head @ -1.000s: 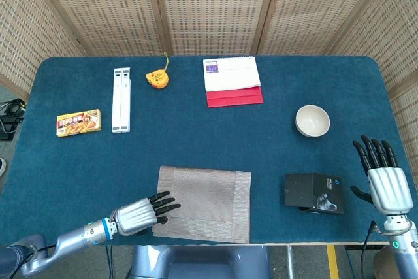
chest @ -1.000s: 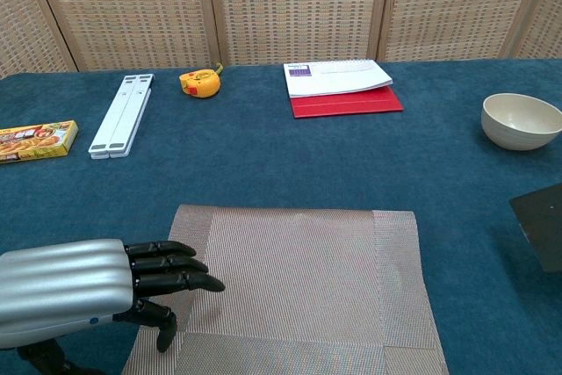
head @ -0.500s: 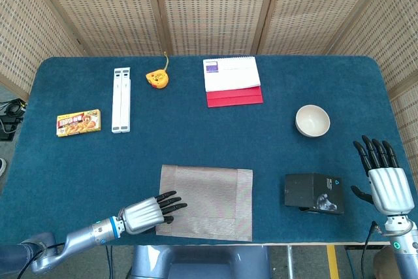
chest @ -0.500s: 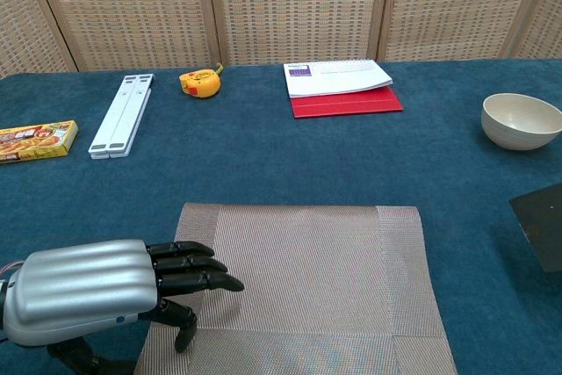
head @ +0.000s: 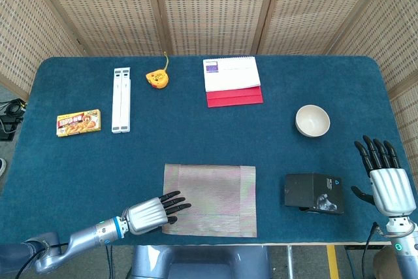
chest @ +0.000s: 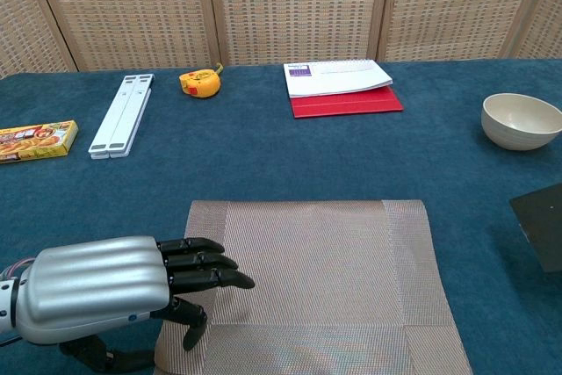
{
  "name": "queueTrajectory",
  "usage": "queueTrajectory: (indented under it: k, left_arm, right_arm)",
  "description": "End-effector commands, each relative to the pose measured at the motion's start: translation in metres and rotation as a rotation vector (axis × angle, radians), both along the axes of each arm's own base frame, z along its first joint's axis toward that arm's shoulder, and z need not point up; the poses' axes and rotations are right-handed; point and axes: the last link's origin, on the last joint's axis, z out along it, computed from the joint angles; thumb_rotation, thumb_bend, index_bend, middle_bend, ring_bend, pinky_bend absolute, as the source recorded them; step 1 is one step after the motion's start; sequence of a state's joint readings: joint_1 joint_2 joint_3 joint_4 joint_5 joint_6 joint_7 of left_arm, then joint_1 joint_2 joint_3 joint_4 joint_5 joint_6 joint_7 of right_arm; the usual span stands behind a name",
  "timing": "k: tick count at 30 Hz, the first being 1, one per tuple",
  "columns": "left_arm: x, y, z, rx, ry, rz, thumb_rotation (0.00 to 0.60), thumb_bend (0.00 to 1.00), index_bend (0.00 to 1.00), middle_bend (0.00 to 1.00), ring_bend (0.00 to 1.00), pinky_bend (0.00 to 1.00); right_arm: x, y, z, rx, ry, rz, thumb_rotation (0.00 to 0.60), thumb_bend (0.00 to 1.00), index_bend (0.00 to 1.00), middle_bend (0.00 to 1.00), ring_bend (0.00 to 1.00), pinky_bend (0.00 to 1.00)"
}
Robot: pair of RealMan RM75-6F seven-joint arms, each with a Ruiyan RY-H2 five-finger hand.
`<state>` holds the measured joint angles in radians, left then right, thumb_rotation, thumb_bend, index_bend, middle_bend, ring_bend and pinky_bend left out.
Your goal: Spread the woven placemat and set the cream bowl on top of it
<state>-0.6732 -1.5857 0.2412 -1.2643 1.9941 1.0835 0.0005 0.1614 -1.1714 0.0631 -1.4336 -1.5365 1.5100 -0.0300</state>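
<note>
Head view shows the woven placemat (head: 209,199) flat near the counter's front edge, left hand (head: 152,213) with straight fingers on its corner, apparently holding nothing. Dragging could pull it off; the cream bowl (head: 312,121) sits well apart.

Along the far side of the blue table (head: 274,129) I see a white folded stand (head: 121,99), a yellow tape measure (head: 157,79) and a white notepad on a red folder (head: 232,82). A curry box (head: 78,123) lies far left; a black box (head: 313,193) sits near the front right.
</note>
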Motion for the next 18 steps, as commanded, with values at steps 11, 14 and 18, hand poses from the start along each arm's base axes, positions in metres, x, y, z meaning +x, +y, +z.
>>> queueTrajectory:
  k: [11,14,18]
  left_arm:
    - [0.005,-0.001,-0.006,-0.017,-0.006,0.014,0.600,0.44,0.45,0.00,0.00,0.00]
    - [0.009,0.000,-0.005,-0.016,-0.011,0.005,0.600,0.44,0.45,0.00,0.00,0.00]
    - [0.015,0.002,-0.005,-0.004,-0.008,-0.003,0.600,0.44,0.45,0.00,0.00,0.00]
  right_arm:
    - [0.001,0.001,0.001,-0.003,-0.001,0.007,0.600,0.00,0.01,0.00,0.00,0.00]
    - [0.002,0.001,0.001,-0.002,-0.003,0.010,0.600,0.00,0.01,0.00,0.00,0.00]
    - [0.002,0.002,0.002,-0.002,-0.004,0.010,0.600,0.00,0.01,0.00,0.00,0.00]
